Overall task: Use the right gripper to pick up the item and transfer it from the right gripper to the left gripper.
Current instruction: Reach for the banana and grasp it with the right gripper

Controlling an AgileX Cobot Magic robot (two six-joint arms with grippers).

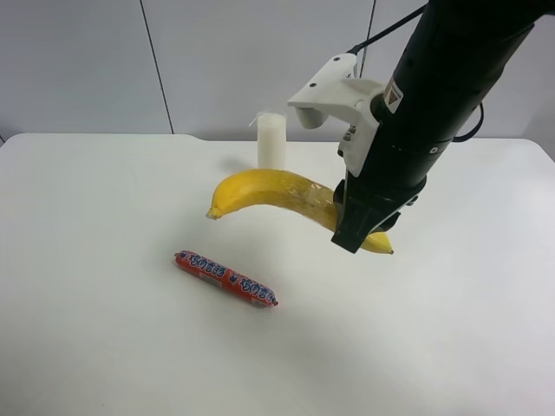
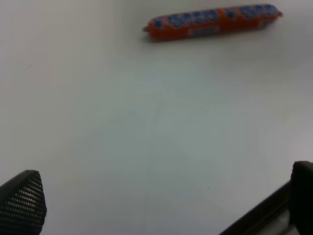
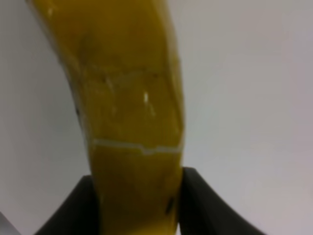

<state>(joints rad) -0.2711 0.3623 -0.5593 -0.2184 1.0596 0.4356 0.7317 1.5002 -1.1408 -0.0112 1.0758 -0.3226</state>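
The yellow banana [image 1: 260, 191] is clamped near its right end by my right gripper [image 1: 360, 230], on the black arm with the white bracket [image 1: 334, 91]. The banana sticks out to the left, roughly level, over the white table [image 1: 104, 347]. In the right wrist view the banana [image 3: 132, 98] fills the frame, with the gripper [image 3: 139, 208] closed on it and a black finger [image 3: 73, 210] on each side. My left gripper [image 2: 161, 205] is open and empty above bare table. The left arm is out of the exterior high view.
A red printed sausage stick [image 1: 225, 279] lies on the table in front of the banana and also shows in the left wrist view [image 2: 212, 20]. A white cylinder candle [image 1: 271, 140] stands upright behind the banana, near the table's far edge.
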